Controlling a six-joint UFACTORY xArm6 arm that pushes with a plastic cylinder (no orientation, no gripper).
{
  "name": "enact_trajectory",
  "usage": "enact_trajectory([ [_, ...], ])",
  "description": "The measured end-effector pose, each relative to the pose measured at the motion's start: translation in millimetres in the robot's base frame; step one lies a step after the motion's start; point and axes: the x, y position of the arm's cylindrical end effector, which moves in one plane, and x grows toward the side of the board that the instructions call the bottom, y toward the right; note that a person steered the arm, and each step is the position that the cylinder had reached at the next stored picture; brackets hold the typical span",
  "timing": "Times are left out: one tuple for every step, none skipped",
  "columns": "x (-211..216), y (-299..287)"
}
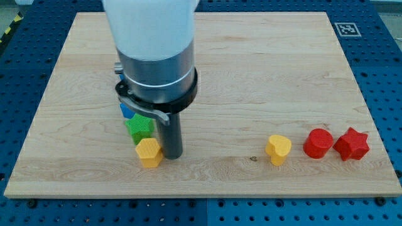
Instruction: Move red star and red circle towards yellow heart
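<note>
Sitting nearest me, a yellow hexagon (149,152) touches my tip (171,156). Far off at the view's right, the yellow heart (278,149), red circle (318,143) and red star (352,144) line up. Behind the hexagon: green star (139,127), then a half-hidden blue block (126,110). No fingers here, just a rod.

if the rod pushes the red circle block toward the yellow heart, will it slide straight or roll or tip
The red circle looks squat with a flat top, so it should probably slide rather than tip or roll. Its round side may let it slip off my tip if pushed off-centre. The red star sits right beside it, on the side away from the yellow heart, so it may block a clean approach.
</note>
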Motion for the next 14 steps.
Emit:
enact_trajectory([
  [0,-5],
  [-8,19],
  [-34,53],
  [-57,88],
  [-71,141],
  [-73,208],
  [-73,278],
  [-45,337],
  [6,346],
  [14,340],
  [4,320],
  [-30,314],
  [-46,298],
  [-17,301],
])
